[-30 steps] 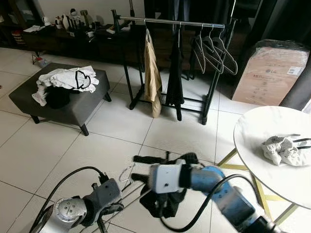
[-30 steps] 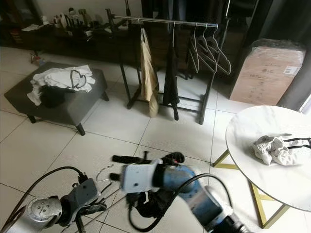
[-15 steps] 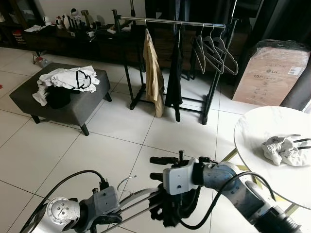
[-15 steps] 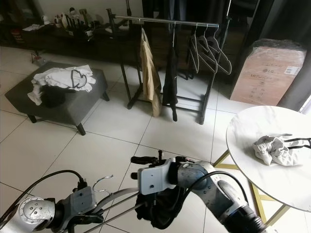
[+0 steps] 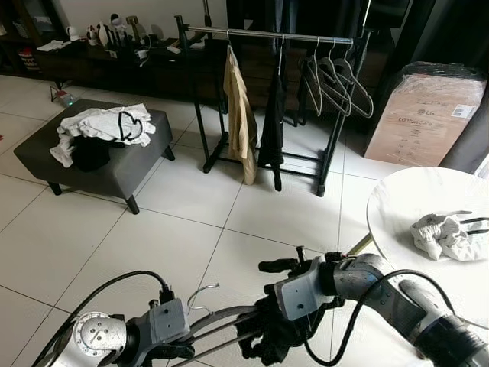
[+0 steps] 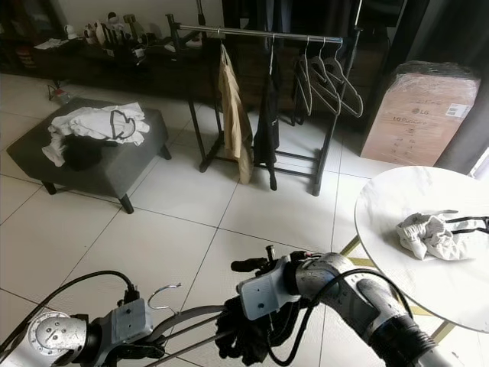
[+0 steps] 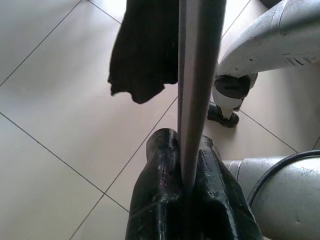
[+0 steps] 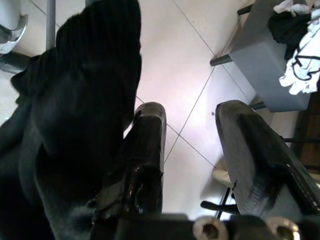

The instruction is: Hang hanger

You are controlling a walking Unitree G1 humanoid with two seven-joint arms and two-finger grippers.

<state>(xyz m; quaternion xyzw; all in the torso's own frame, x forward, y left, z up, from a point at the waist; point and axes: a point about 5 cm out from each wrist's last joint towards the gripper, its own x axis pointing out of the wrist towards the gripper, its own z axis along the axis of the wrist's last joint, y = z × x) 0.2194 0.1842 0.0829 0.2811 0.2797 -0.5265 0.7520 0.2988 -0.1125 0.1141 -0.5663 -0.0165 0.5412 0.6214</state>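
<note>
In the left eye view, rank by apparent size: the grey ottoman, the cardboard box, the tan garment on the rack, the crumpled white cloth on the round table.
1. Grey ottoman, largest.
2. Cardboard box, not far behind; it stands farther from the camera, so its true size may match or exceed the ottoman's.
3. Tan garment, long and narrow.
4. White cloth, smallest.

"LG" logo printed on cardboard box (image 5: 425, 115); white label there unreadable.

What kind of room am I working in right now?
Probably a lived-in room of a home used for clothes: a garment rack with hanging clothes and bare hangers, a grey ottoman piled with laundry, tiled floor, and a round white table.
</note>
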